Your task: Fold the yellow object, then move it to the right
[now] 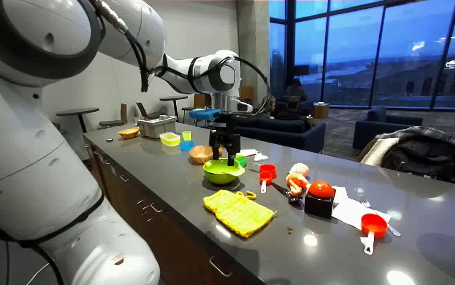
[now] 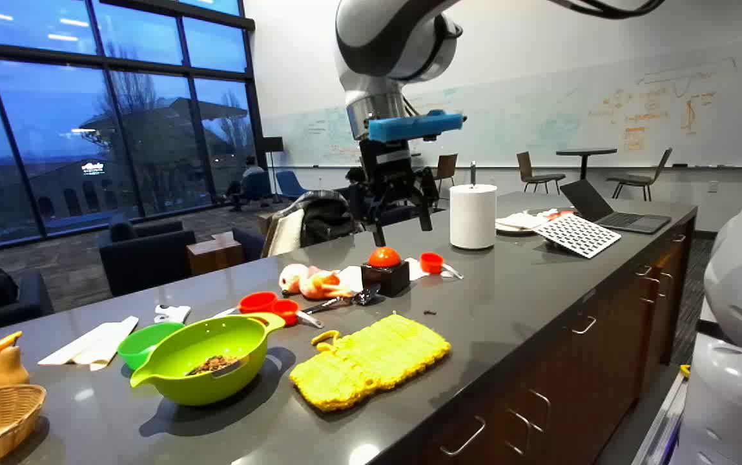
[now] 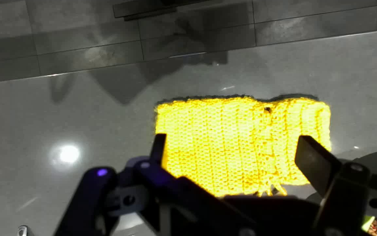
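The yellow object [image 1: 240,213], a ribbed knit cloth, lies spread on the dark counter near its front edge. In an exterior view a small yellow loop sticks out beside the cloth [image 2: 371,361]. From the wrist view, a raised seam runs across the cloth [image 3: 208,147] toward its right part, with loose threads at the bottom of that seam. My gripper [image 3: 231,137] is open, its two fingers wide apart and nothing held between them. Both exterior views show the gripper [image 1: 223,159] [image 2: 403,229] pointing down, raised above the counter and apart from the cloth.
Close to the cloth stands a green bowl [image 2: 209,361] with brown bits inside. Red measuring cups [image 1: 267,171], a pinkish toy [image 1: 297,182] and a black box with a red dome [image 1: 320,198] sit behind. The white roll [image 2: 473,216] stands farther along the counter.
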